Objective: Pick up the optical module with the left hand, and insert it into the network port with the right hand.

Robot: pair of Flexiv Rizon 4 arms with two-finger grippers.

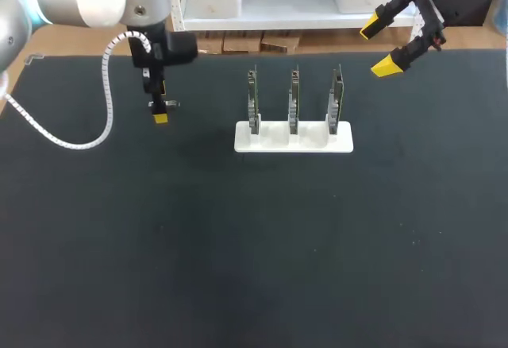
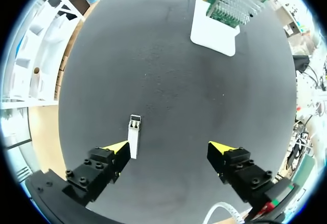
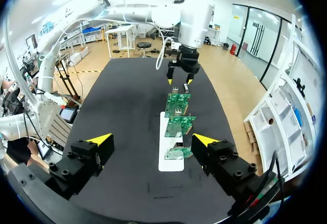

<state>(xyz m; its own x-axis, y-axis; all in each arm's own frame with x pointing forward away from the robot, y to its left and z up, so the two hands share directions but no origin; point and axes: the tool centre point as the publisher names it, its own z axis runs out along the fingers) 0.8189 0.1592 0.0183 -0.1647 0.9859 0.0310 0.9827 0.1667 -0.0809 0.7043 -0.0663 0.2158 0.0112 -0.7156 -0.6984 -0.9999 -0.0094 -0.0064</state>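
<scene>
Grasping step: first of the task, by my judgement; the optical module (image 2: pixel 134 134) lies on the bench (image 1: pixel 238 245), well off to the left of the white holder (image 1: pixel 294 140), not yet lifted.
Left end effector (image 2: pixel 170 150): fingers spread wide, holding nothing; the module sits just inside one yellow tip, the other tip well clear of it.
Right end effector (image 1: pixel 379 46): also spread and empty, hanging beyond the holder's right end, on its far side.
Next move: I judge I should centre my left fingers on the module and close, then pass it to the right.
Count: one module, one holder, three upright boards (image 1: pixel 294 98), two end effectors.
</scene>
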